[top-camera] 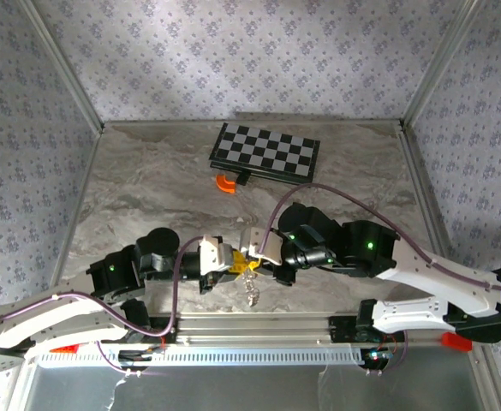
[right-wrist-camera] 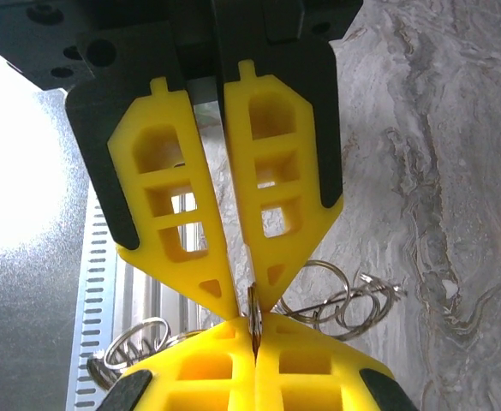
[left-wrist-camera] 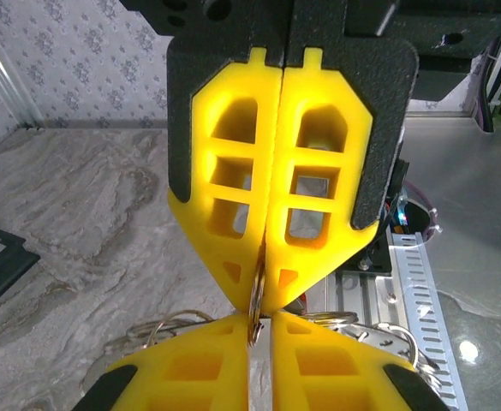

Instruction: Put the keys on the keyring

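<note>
My two grippers meet tip to tip near the table's front edge, the left gripper [top-camera: 233, 261] and the right gripper [top-camera: 250, 257]. Both pinch the same thin silver keyring [left-wrist-camera: 255, 312], seen edge-on. The right gripper [right-wrist-camera: 255, 338] is pressed tight on it. The left gripper [left-wrist-camera: 260, 330] holds it with a narrow slit left beside the metal. A bunch of silver keys [top-camera: 252, 291] and wire loops dangles below the tips, and loops [right-wrist-camera: 353, 300] spill out to both sides. I cannot make out the red-headed key.
A black-and-white chessboard [top-camera: 265, 152] lies at the back of the marble table [top-camera: 147, 188], with an orange curved piece [top-camera: 225, 182] just in front of it. A slotted metal rail [top-camera: 259, 351] runs along the near edge below the grippers. Patterned walls enclose the sides.
</note>
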You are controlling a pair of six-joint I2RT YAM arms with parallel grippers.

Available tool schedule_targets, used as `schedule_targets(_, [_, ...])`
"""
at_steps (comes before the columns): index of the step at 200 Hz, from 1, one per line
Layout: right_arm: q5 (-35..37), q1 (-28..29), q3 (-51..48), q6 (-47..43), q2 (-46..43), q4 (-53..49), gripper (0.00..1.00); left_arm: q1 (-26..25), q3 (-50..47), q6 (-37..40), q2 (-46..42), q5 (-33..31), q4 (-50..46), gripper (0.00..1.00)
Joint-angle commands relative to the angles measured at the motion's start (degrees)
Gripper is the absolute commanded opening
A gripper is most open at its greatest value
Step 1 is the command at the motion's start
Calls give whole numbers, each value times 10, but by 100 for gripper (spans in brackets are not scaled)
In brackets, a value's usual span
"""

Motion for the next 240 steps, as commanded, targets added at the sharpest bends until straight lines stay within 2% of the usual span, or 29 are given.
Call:
schedule_targets(1, [-5, 8, 23, -10, 7, -10, 0, -5, 25, 8, -2, -1, 9, 12])
schedule_targets(23, [-4, 10, 25, -10, 9, -14, 0, -5, 26, 7, -2, 3, 12, 0])
schedule_targets(60, [-8, 10, 24, -4, -1, -3, 0, -5, 18, -8, -16, 19, 41, 0])
schedule_targets(83, [-14, 12, 2, 8, -22, 32, 0, -5, -2, -28, -34, 37, 92, 0])
schedule_targets(112, [-12, 11, -33, 26, -54, 84, 14, -4, -18, -46, -45, 65, 146, 0])
schedule_targets(141, [-16, 11, -58, 36, -74, 126, 16, -6, -33, -52, -51, 81, 188, 0])
schedule_targets(173, [-32, 10, -67, 39, -89, 158, 14, -8, -50, -62, -52, 95, 238, 0])
schedule_targets(209, [-36, 8, -105, 38, -116, 188, 6, -10, -72, -81, -51, 100, 289, 0])
schedule_targets(225, [-30, 6, -116, 38, -129, 197, 0, -10, -74, -82, -50, 97, 289, 0])
schedule_targets(240, [-18, 5, -115, 40, -133, 194, 0, -11, -73, -79, -52, 85, 271, 0])
